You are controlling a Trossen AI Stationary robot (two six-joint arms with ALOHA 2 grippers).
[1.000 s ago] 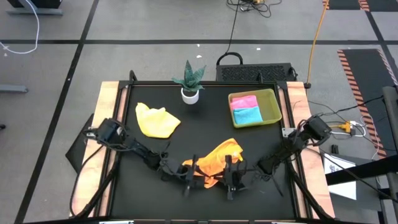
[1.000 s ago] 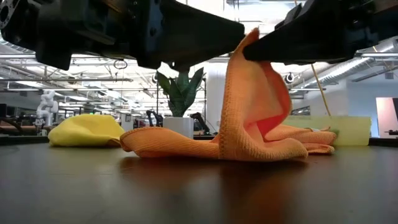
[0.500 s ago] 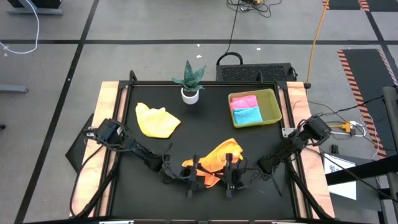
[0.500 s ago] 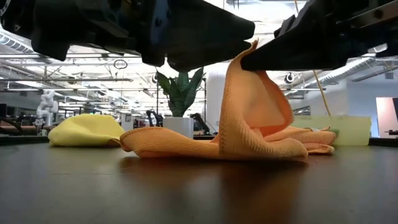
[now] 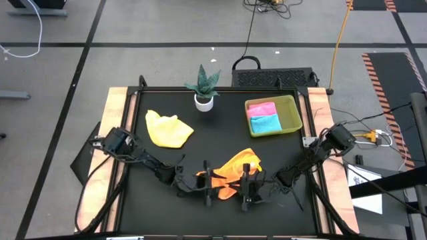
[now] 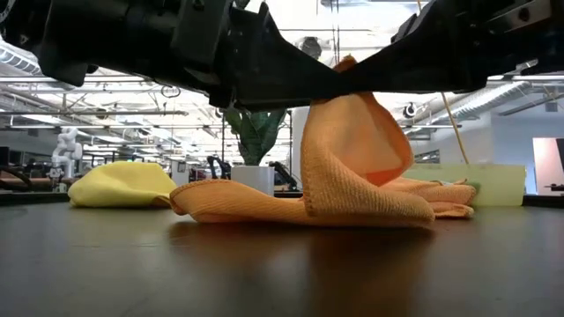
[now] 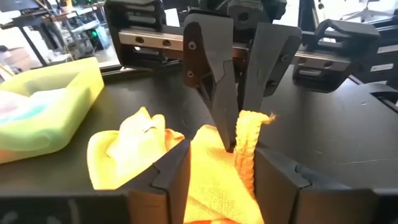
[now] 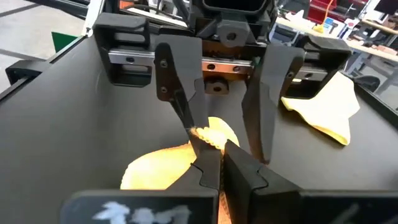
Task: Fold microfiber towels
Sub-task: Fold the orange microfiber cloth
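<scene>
The orange towel (image 5: 235,171) lies crumpled on the black table, near the front edge, with one part drawn up into a peak (image 6: 345,69). My right gripper (image 5: 242,185) is shut on that peak. My left gripper (image 5: 215,185) faces it, open, with its two fingers on either side of the raised cloth (image 7: 242,134); I cannot tell whether they touch it. The yellow towel (image 5: 168,129) lies bunched at the far left. The pink towel (image 5: 261,109) and the light blue towel (image 5: 265,123) lie in the yellow-green tray (image 5: 291,113). My right gripper pinches the raised edge of the orange towel (image 8: 210,134) between its two fingers, coming in level from the table's right. The held part stands up as a peak, and the rest of the towel (image 6: 264,204) lies slack on the table. One layer or several, I cannot tell.
A small potted plant (image 5: 203,87) stands at the far middle of the table. The tray sits at the far right. Bare table (image 5: 213,137) lies between the yellow towel and the orange towel.
My left gripper has moved toward the table's right, toward my right gripper, and its open fingers now stand around the raised peak of the orange towel. The peak has sunk a little; the rest of the towel stays on the table.
</scene>
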